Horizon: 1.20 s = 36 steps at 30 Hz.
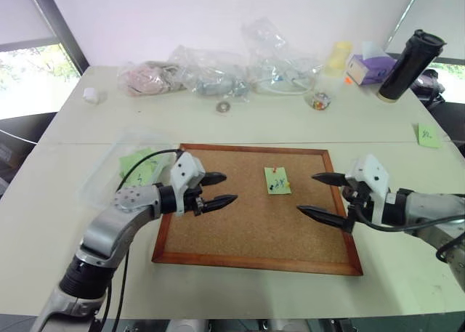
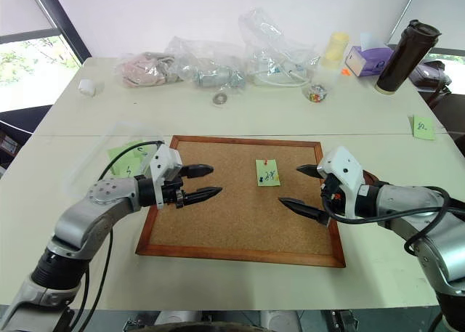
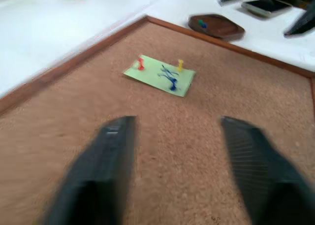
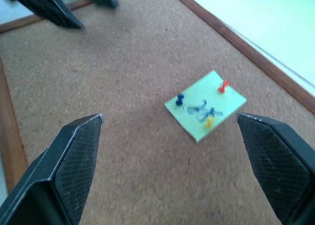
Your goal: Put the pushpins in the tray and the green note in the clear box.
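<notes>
Corkboard (image 1: 240, 230) bare around pinned green note (image 1: 277, 180), left tool (image 1: 220, 189) part-open, right tool (image 1: 320, 195) wide, both flanking it

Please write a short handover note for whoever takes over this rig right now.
Left gripper: partly open, holding nothing, over the corkboard.
Right gripper: wide open, holding nothing, on the note's other side.
Green note: pinned flat to the corkboard by three pushpins, red, blue and yellow.
Tray: on the table just off the corkboard's edge, with something small and green-blue inside.
Clear box: left of the corkboard.
Done: nothing visibly.
Left: pull the pins into the tray, then box the note.
</notes>
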Available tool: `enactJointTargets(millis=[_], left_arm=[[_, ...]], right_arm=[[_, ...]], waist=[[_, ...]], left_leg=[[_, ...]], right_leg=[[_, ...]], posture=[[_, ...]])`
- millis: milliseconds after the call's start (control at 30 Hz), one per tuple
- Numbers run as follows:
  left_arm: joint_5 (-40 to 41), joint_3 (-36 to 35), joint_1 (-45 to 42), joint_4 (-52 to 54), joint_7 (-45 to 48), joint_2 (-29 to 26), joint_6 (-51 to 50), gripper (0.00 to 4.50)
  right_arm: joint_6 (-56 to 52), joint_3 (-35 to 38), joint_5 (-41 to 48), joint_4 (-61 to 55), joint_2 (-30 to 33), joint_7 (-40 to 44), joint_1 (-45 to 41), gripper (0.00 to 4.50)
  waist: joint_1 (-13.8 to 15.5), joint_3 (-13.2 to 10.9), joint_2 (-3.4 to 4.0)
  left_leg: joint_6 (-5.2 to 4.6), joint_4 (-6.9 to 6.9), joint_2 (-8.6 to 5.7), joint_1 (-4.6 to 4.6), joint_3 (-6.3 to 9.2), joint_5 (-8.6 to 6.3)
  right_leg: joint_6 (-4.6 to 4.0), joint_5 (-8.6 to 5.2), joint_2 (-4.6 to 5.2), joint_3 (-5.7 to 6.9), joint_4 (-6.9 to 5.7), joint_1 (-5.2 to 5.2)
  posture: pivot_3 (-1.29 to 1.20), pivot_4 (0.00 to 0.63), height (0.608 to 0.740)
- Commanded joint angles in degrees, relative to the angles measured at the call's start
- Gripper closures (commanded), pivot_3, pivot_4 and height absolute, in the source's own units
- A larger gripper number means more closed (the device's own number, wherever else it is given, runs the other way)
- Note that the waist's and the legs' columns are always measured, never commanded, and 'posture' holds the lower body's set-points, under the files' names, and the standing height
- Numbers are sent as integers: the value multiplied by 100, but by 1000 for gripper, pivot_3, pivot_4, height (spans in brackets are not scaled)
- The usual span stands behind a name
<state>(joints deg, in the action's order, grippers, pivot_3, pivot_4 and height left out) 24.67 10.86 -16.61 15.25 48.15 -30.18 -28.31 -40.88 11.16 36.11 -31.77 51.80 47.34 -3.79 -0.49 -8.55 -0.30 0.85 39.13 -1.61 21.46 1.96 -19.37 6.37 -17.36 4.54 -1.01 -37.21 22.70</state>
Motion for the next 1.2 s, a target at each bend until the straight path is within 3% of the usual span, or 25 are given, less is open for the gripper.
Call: enactJointTargets(millis=[33, 133, 533, 833, 1200], left_arm=[[-135, -7, -92, -32, 94, 34, 279, 3154], [-176, -16, -66, -103, 104, 89, 340, 4407], [-1541, 551, 106, -1224, -310, 301, 1217, 4407], [-1802, 575, 231, -1454, -475, 461, 1422, 4407], [-1816, 548, 354, -1275, -598, 485, 1349, 4407]], right_arm=[[137, -50, -77, 35, -80, -36, -149, 0], [203, -153, -174, 114, -140, -44, -222, 0], [658, -1081, -1143, 1443, -984, -538, -1343, 0], [745, -1538, -1683, 2795, -1777, -769, -2211, 0], [916, -1793, -2231, 3429, -1849, -627, -2472, 0]], waist=[[0, 0, -1], [11, 0, -1], [-4, 2, 1], [77, 10, 9], [96, 11, 11]], left_leg=[[0, 0, 0, 0, 0, 0], [0, 0, 0, 0, 0, 0], [2, -1, 0, -1, -1, 1], [4, 4, -4, -9, -2, 3], [5, 4, -6, -8, -1, 3]], right_leg=[[0, 0, -1, 1, 0, 0], [0, 0, 1, 1, 0, 0], [0, 0, 1, 2, -3, 3], [0, 0, 6, 2, -2, -8], [0, 0, 7, 4, -4, -5]], posture=[[0, 150, 740], [0, 150, 740], [0, 150, 740], [0, 150, 740], [0, 150, 740]])
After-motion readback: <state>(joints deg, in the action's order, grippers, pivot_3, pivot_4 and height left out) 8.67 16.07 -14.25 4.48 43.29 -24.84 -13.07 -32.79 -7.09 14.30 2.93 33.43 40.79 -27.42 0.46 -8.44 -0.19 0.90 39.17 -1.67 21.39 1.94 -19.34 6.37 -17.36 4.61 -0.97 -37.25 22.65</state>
